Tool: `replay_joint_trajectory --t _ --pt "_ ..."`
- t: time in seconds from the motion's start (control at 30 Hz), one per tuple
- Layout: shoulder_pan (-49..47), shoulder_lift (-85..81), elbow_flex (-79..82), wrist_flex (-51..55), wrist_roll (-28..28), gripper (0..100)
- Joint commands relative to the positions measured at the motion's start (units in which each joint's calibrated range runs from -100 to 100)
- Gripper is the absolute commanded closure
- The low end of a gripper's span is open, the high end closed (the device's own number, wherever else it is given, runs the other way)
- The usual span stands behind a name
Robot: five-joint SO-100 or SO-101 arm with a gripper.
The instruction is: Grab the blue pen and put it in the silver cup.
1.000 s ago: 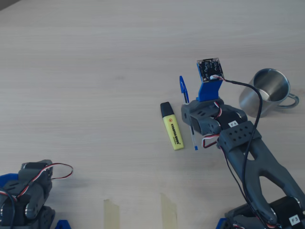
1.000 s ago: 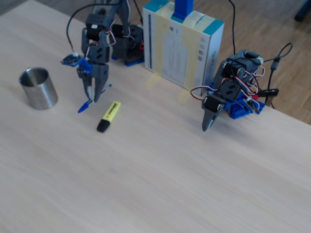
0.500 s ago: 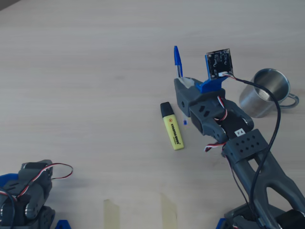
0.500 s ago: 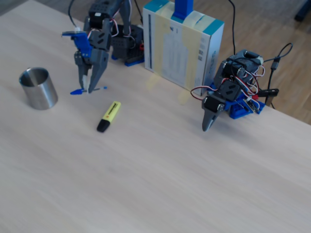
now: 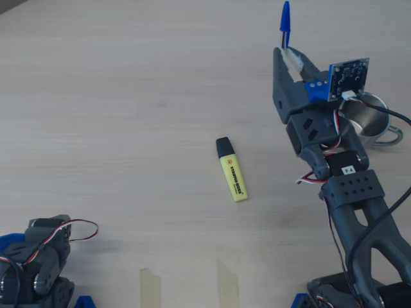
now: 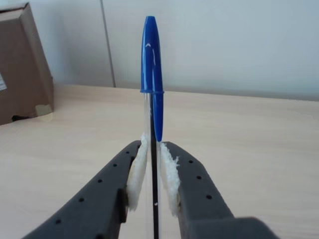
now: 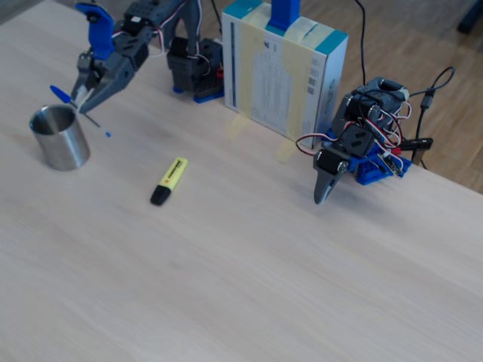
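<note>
steel first, at the left of the fixed view: the silver cup (image 7: 59,137) stands upright and empty-looking on the table (image 7: 249,256), and my gripper (image 7: 78,103) now hangs just above and behind its rim. a second ago that claw was down beside the yellow highlighter (image 7: 168,181), with the blue pen (image 7: 78,111) still low over the wood; since then the arm has lifted and swung the pen across toward the cup. the highlighter has not moved.

moving right in that view, the cardboard box (image 7: 285,72) and the idle second arm (image 7: 355,147) sit well apart from all this.

in the wrist view the fingers (image 6: 172,174) are pinching the clear barrel just below the cap, white padding pressed against it on both sides, so i judge the hold firm. from overhead, the gripper (image 5: 287,56) points away from me with the pen's (image 5: 284,22) blue cap sticking out past the tips, and the cup (image 5: 373,125) lies half hidden under the wrist, to the right.

i read this as pick done, carry nearly done. what remains is tipping the pen end-down over the mouth before letting go; released at this slant, it could strike the rim and roll off.
</note>
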Motion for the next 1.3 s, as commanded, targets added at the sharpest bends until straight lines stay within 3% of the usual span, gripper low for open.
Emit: replay_joint_trajectory --t 0.0,0.2,1.27 --pt "2.9 -2.9 -0.6 -6.1 1.4 98" --pt "6.5 -6.1 0.1 -13.0 2.6 98" --pt "18.1 -9.5 6.3 -12.9 2.6 98"
